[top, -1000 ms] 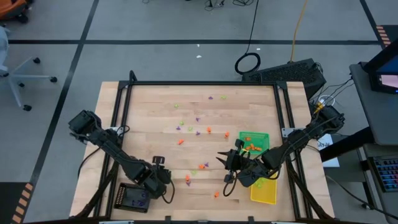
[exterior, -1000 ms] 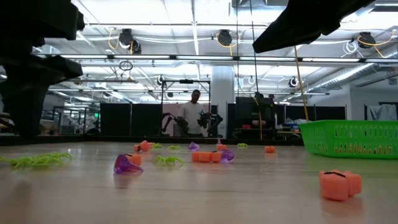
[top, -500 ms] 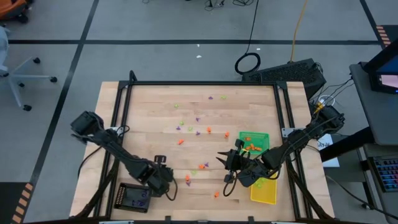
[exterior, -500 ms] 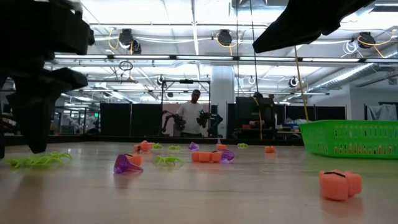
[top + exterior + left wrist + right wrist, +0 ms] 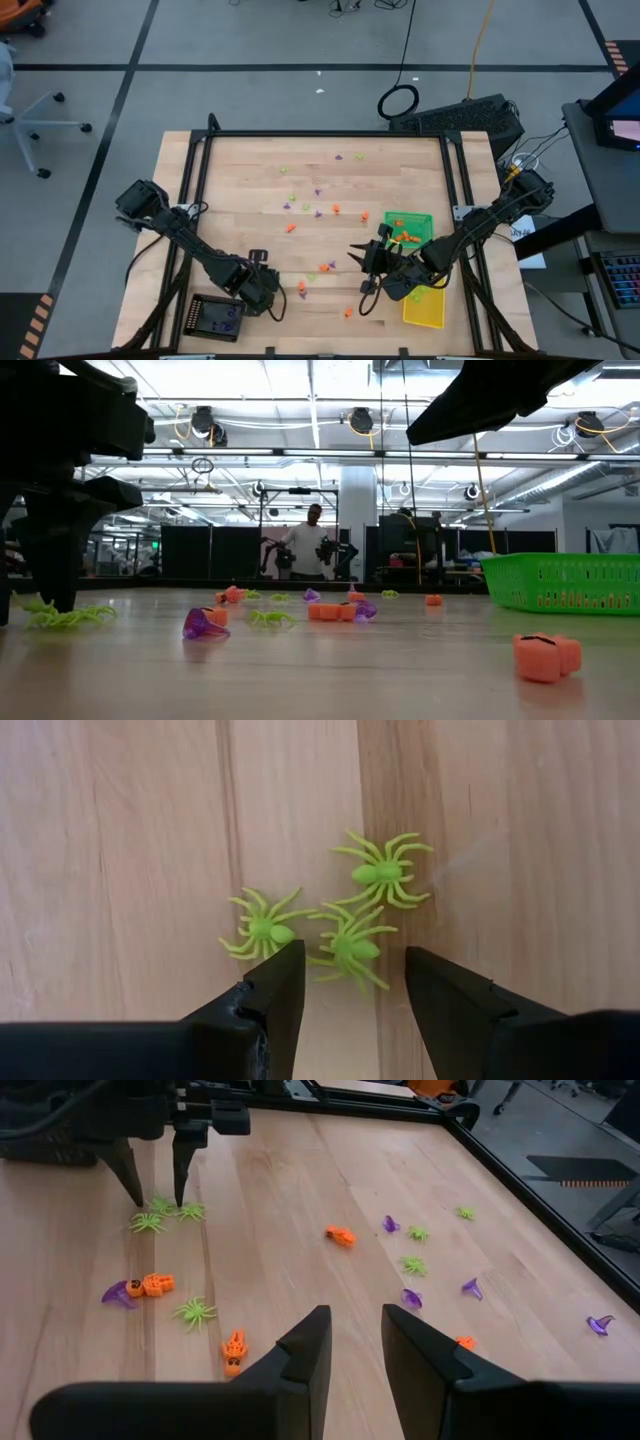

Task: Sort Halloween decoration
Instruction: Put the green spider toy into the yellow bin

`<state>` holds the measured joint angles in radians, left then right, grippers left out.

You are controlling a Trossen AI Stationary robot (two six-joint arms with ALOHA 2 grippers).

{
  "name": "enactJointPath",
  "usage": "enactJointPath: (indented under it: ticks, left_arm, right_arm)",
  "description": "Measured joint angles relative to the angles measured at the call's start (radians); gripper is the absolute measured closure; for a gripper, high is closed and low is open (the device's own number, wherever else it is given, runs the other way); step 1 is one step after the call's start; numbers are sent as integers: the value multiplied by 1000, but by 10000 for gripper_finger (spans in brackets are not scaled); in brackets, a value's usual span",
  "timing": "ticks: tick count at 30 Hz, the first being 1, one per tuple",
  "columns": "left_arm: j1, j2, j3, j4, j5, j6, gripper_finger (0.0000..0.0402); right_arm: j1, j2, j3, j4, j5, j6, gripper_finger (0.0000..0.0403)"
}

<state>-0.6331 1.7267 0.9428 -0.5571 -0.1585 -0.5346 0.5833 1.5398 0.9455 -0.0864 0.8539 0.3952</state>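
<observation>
Left tool (image 5: 346, 982): near counter (image 5: 240, 170) front-left corner, fingers either side of 1 spider (image 5: 348, 947); 2 more spiders just beside.
Tray w/ slots (image 5: 212, 319): front edge, left of left tool.
Right tool (image 5: 356, 255): front-centre, above counter.
Basket (image 5: 421, 219): right side, trinkets in it.
Flat tray (image 5: 423, 308): in front of basket.
Loose trinkets (image 5: 317, 211): scattered mid-counter.

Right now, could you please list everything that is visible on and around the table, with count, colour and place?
Spiders: three, lime green, clustered at the left gripper's fingertips.
Other trinkets: many, orange, purple, green, scattered over the table.
Green tray: one, right side, holding orange pieces.
Yellow tray: one, near right corner.
Black tray: one, near left corner.
Person: one, far in the room behind.
Left gripper: open, lowered around one spider.
Right gripper: open, empty, above the table beside the green tray.
</observation>
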Motion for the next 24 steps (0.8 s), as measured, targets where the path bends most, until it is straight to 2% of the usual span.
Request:
enactJointPath:
  ticks: [24]
  left_arm:
    - [5,1,0,-4,2,68,347]
  right_arm:
    - [0,0,0,0,-29,-4,325]
